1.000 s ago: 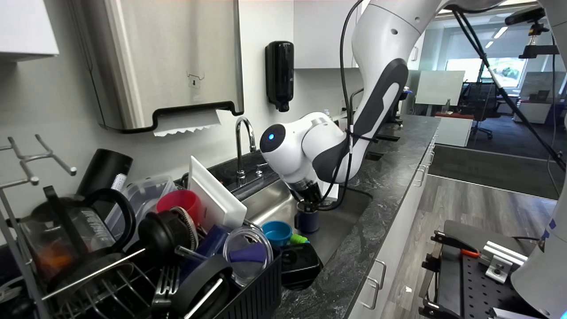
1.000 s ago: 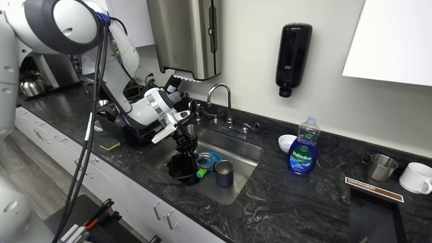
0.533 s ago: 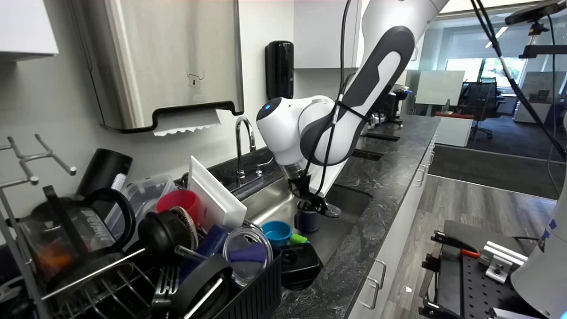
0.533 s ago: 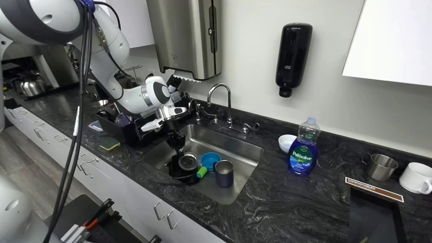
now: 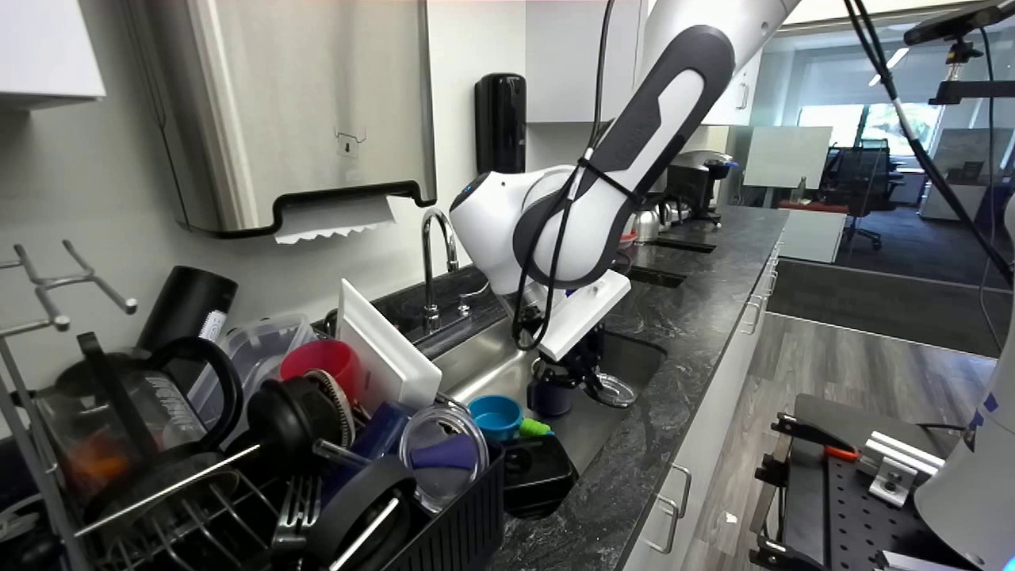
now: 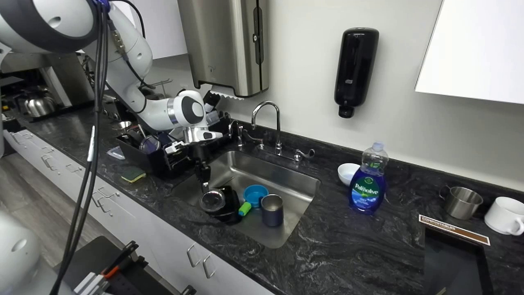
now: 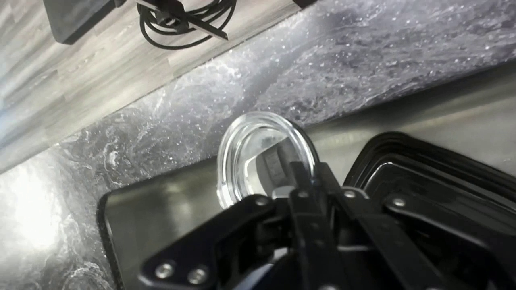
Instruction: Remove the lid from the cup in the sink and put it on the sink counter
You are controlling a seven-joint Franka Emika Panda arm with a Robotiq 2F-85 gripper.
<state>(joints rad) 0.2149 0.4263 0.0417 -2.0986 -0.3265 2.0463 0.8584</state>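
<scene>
Shifted left and nearer since half a second ago, the clear round lid with a raised rim [image 6: 212, 200] overlaps the near edge of the rectangular stainless-steel sink [image 6: 292, 205] in the wrist view, against the dark grey marbled stone countertop [image 6: 335, 246]. The black jointed hand [image 7: 313, 177] is clamped on the lid's edge, hiding part of it; the lid hangs a little above countertop level. In an exterior view the lid covers part of a glossy black rectangular container [image 6: 234, 205] in the sink, cut off in the wrist view. To its right stands a dark navy cup with a grey metallic inside [image 6: 272, 215]; between them lies a bright green piece [image 6: 245, 209], too small to identify, and farther back a round bright blue bowl [image 6: 254, 194]. Left of the sink, a black dish rack [image 5: 476, 507] holds a red bowl [image 5: 325, 365].
</scene>
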